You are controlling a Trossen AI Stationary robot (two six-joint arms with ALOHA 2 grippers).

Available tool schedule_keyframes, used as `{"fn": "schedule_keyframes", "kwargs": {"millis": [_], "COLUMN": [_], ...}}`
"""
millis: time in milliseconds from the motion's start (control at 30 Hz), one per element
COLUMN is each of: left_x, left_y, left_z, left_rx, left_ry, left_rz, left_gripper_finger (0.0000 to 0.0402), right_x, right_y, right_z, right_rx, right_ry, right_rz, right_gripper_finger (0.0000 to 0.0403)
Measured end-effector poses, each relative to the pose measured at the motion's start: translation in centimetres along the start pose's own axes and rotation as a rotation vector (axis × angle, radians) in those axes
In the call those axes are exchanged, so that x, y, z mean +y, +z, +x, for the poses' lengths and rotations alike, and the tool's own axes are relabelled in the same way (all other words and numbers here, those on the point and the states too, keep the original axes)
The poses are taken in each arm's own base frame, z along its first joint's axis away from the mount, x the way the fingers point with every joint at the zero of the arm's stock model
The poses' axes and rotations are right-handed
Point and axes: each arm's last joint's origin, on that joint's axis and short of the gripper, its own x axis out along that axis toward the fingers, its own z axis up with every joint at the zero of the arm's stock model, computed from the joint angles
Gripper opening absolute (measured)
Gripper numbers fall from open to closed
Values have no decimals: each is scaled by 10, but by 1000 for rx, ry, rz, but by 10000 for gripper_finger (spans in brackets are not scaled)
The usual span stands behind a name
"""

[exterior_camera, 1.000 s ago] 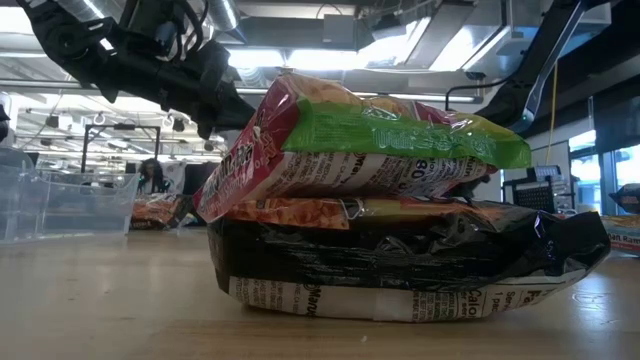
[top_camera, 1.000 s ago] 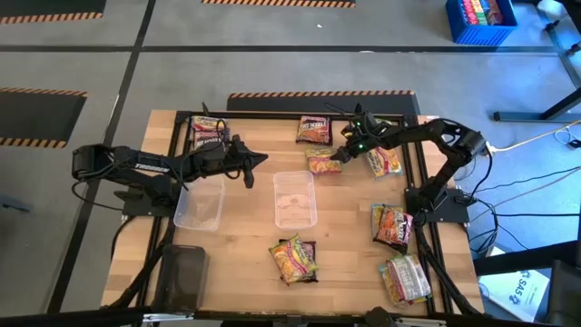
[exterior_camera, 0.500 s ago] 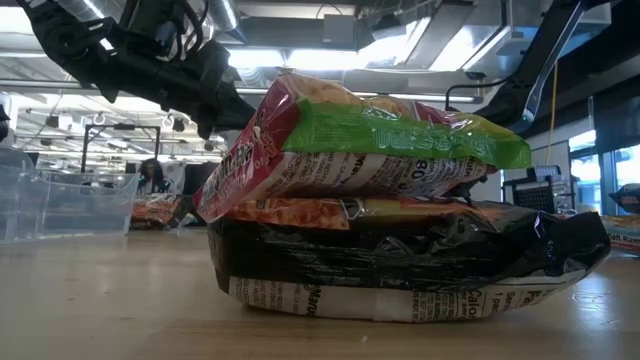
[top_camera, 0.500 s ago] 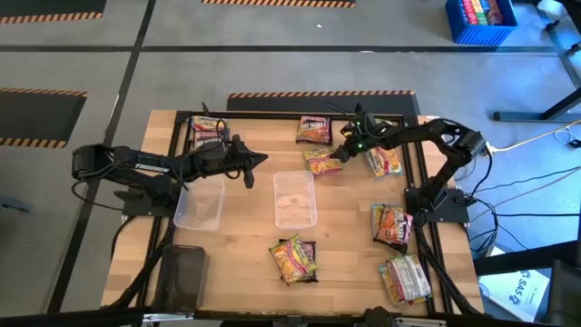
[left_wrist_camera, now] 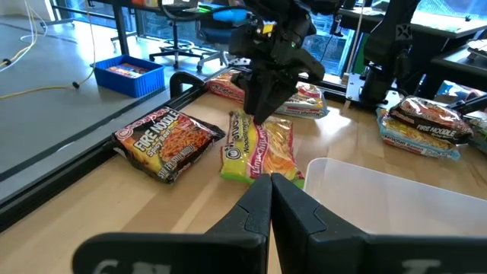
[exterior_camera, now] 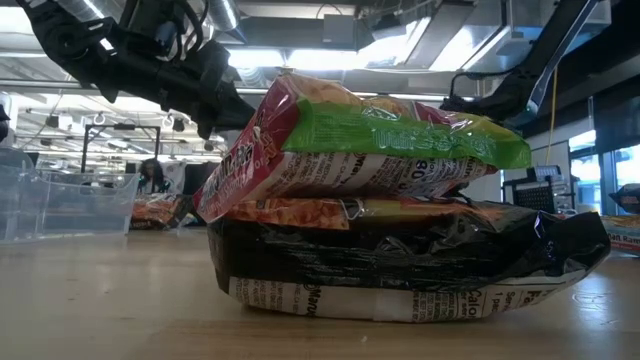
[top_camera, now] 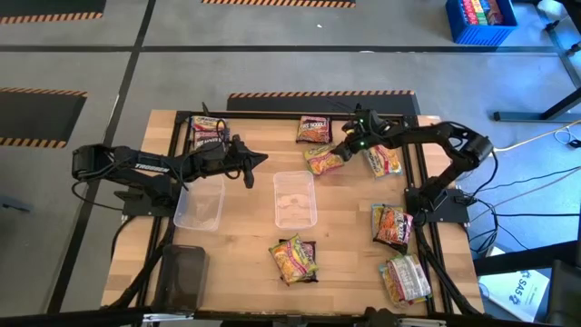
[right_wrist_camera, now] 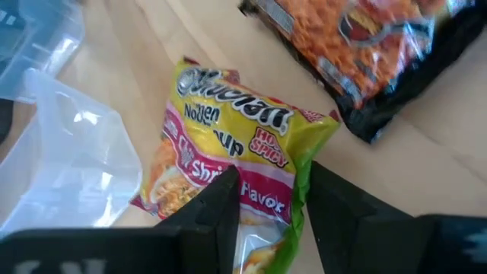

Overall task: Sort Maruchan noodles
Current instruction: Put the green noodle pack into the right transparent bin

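Right tool pinches yellow packet beside clear tray; left tool pressed together.

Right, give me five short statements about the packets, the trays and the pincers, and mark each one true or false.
1. The right pincer is closed on the yellow packet. True.
2. The left pincer is wide open. False: it is shut and holds nothing.
3. Two clear trays sit side by side near the middle of the table. True.
4. The black Fire Noodle packet lies inside a tray. False: it lies on the bare wood.
5. Near the front edge, one packet lies on top of another. True.
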Motion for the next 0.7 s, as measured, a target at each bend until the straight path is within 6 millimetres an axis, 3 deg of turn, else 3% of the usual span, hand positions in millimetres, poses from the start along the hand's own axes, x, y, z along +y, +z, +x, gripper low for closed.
{"fn": "schedule_keyframes", "kwargs": {"millis": [267, 500, 600, 700], "left_x": [0, 0, 0, 0], "left_y": [0, 0, 0, 0], "left_z": [0, 0, 0, 0], "left_rx": [0, 0, 0, 0], "left_ry": [0, 0, 0, 3], "left_rz": [-4, -28, -28, -28], "left_gripper_finger": [7, 54, 85, 111], "right_x": [1, 1, 0, 0], "right_y": [-2, -2, -4, -5], "right_z": [-1, -1, -1, -1], "right_rx": [18, 25, 40, 45], "right_ry": [8, 6, -7, -20], "right_rz": [2, 16, 35, 42], "right_gripper_finger": [122, 126, 150, 199]}}
